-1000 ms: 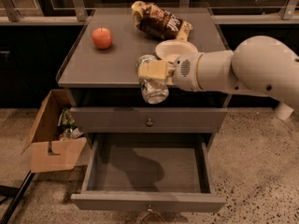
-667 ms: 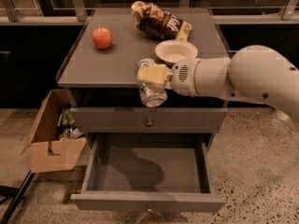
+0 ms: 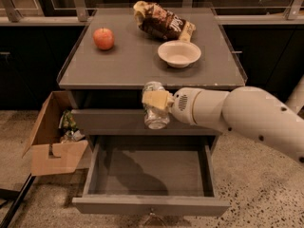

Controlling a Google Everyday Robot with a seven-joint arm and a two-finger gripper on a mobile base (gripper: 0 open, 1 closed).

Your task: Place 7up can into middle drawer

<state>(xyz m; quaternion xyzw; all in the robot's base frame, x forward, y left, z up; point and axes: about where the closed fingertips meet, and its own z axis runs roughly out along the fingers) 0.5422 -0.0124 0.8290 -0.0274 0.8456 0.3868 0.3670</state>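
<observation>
My gripper (image 3: 156,101) is shut on the 7up can (image 3: 156,114), a small silver can held upright in the air in front of the cabinet's front edge. The can hangs over the back part of the open middle drawer (image 3: 151,175), a wide grey drawer pulled out, with a bare flat bottom and a small knob on its front panel. The shut upper drawer (image 3: 109,122) lies just behind the can. My white arm (image 3: 247,115) reaches in from the right.
On the cabinet top (image 3: 118,65) lie a red apple (image 3: 103,38), a white bowl (image 3: 179,53) and a brown chip bag (image 3: 161,23). An open cardboard box (image 3: 52,141) with clutter stands on the floor to the left of the cabinet.
My gripper with the can has moved off the cabinet top, forward and down, and now hangs lower in front of the upper drawer, over the open drawer.
</observation>
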